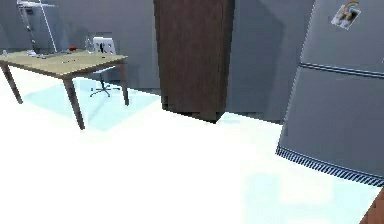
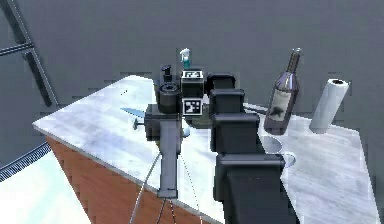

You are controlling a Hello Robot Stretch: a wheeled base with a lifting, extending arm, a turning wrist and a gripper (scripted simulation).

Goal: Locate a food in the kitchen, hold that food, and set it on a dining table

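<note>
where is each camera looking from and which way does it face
Forward view: on the robot, facing ahead and slightly down at a wooden table, dark cabinet and fridge.
Arm side view: on the body, facing sideways at a counter with a bottle; the arm and gripper show.
Shared: perhaps the striped grille at the fridge's foot.

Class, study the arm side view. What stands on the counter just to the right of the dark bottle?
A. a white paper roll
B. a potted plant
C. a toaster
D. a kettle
A: a white paper roll stands upright to the right of the bottle, both on the counter.
</note>
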